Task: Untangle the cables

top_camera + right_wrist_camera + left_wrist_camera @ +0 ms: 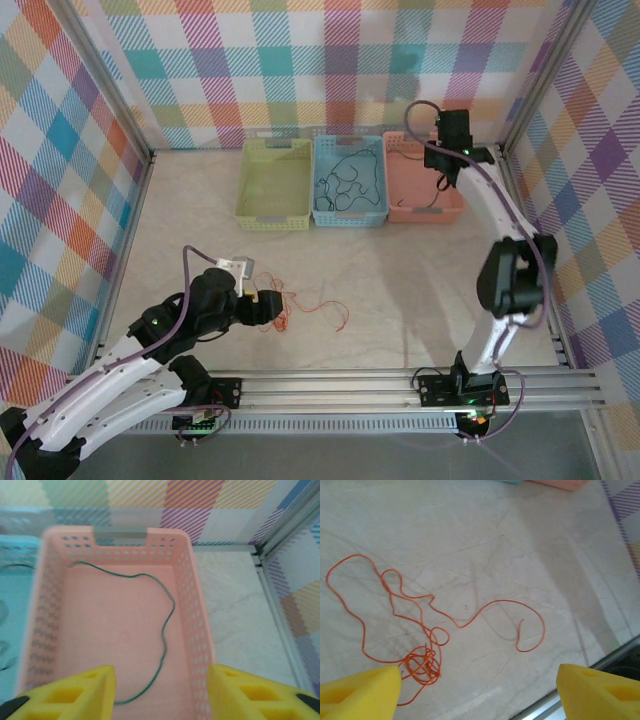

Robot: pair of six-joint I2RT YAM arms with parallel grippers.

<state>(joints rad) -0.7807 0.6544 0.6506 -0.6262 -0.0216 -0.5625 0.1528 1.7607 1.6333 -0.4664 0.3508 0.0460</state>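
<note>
Left gripper (479, 680) released over orange cable (422, 664) | right gripper (161, 675) released above green cable (163, 635) | risk: closing on 7 o'clock knot may cinch it.

White-and-black left arm (110, 385) starts at its base at 7 o'clock of the top view. It lies low and stretches toward 1 o'clock, elbow bent. Black two-finger left gripper (272, 306) points toward 3 o'clock, jaws wide apart. In the left wrist view its yellow fingers (360, 692) sit at 7 and 5 o'clock.

White-and-black right arm (497, 205) rises from its base at 5 o'clock. Its black elbow joint is at 3 o'clock and the forearm reaches far toward 1 o'clock. Black right gripper (445, 178) points down, jaws parted with a clear gap. Its yellow fingers (75, 692) show at 7 and 5 o'clock of the right wrist view.
</note>
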